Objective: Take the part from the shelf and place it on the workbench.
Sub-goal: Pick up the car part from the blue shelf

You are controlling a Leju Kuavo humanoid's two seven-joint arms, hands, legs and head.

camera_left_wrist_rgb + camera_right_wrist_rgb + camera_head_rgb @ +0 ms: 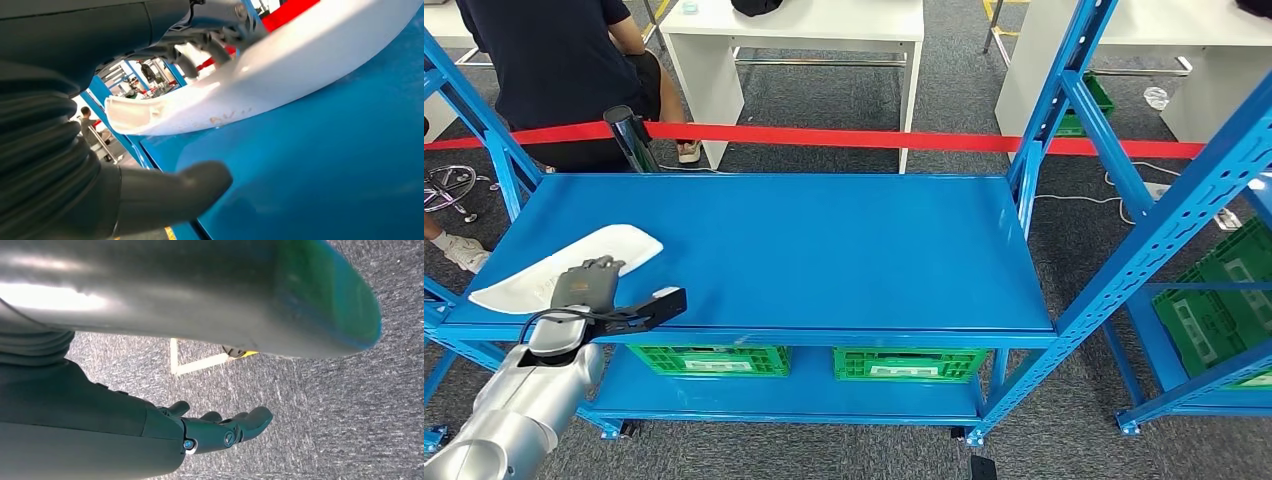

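Left hand (584, 285): set over the middle of the part (564, 267), at the front-left corner of the shelf (824, 250). In the left wrist view its dark fingers (210, 47) lie along the top of the part (280, 75) while the thumb (170, 192) stands apart, beside the shelf board (325, 165); whether the hand grips the part or merely rests on it cannot be told. Part: a long, white, curved panel lying flat on the blue shelf board, slanting from the front-left edge toward the middle, with faint lettering on its side. Right hand (220, 427): hangs over grey carpet, fingers loosely extended and apart, holding nothing. Shelf: a blue steel rack with slotted uprights; two green crates (709, 358) sit on its lower level. Beyond it, a red tape (874, 138) runs across the scene, with a person (554, 70) seated at upper left beside a white table (804, 30). A second blue rack (1184, 230) stands at right, carrying another green crate (1219, 300).
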